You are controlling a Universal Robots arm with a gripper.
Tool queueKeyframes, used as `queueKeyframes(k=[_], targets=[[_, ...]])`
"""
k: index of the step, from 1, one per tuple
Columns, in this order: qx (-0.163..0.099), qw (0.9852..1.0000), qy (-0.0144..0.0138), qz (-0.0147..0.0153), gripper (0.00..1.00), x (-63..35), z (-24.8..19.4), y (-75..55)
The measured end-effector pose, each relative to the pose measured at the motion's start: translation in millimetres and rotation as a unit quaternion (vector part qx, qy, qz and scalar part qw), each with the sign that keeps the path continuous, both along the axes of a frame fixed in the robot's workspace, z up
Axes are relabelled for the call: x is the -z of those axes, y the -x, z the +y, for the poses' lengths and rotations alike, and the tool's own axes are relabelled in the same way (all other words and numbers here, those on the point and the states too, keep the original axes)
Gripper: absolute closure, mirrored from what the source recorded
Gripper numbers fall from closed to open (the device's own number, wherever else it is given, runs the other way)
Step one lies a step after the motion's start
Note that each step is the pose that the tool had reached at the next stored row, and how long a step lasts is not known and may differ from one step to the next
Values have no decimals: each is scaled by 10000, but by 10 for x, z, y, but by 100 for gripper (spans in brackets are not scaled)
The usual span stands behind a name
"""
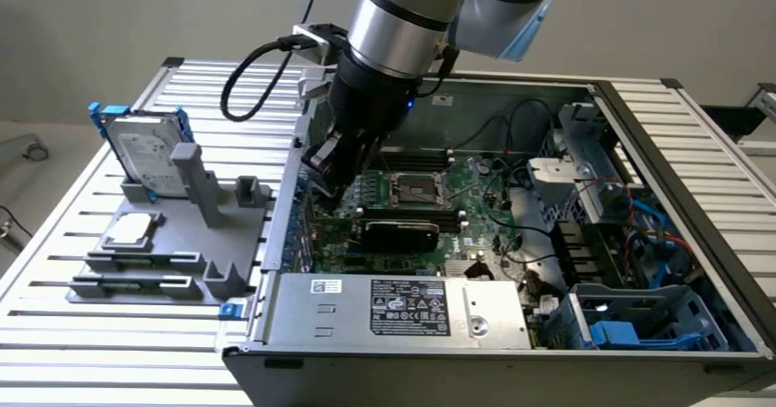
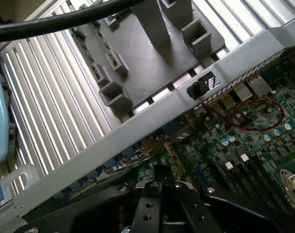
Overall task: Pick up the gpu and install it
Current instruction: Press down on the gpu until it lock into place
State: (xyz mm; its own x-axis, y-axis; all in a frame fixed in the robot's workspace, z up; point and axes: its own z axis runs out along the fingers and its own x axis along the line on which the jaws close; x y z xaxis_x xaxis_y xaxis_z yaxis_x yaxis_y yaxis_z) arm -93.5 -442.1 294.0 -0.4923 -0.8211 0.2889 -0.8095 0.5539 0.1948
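Black gripper [image 2: 162, 194] fingers sit closed at the near edge of the wrist view, over the green motherboard [image 2: 249, 141] inside an open computer case [image 1: 679, 134]. From the exterior view, the gripper [image 1: 333, 166] reaches down by the case wall, and just below it the gpu [image 1: 394, 233], a black-shrouded card, stands seated across the motherboard; whether the fingers touch it is unclear. Beyond the case wall, a grey parts holder [image 1: 164, 243] carries a CPU chip [image 1: 134, 230] and a blue-framed hard drive [image 1: 140, 157] on the slatted table [image 1: 73, 334].

Green circuit-board motherboard [image 1: 424, 198], silver ribbed metal bench [image 1: 73, 243], blue-framed silver hard drive [image 1: 144, 157] (grey plastic holder [image 1: 182, 253] beneath).
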Motion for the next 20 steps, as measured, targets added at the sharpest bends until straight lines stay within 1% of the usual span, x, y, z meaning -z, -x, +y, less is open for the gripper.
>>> queueKeyframes(k=[1, 2, 3, 6, 10, 17, 18, 19, 20], targets=[[-36, 10000, -6, -13, 89, -3, -1, -3], [-68, 10000, -20, -31, 89, -6, -2, -8], [-96, 9999, -39, -50, 89, -9, -3, -13], [-174, 9997, -118, -119, 89, -13, -4, -26], [-288, 9991, -222, -219, 89, -17, -5, -40], [-505, 9972, -385, -396, 89, -22, -6, -55], [-532, 9969, -417, -413, 89, -23, -6, -59], [-542, 9966, -455, -418, 89, -26, -8, -62], [-542, 9965, -469, -419, 89, -26, -8, -61]])
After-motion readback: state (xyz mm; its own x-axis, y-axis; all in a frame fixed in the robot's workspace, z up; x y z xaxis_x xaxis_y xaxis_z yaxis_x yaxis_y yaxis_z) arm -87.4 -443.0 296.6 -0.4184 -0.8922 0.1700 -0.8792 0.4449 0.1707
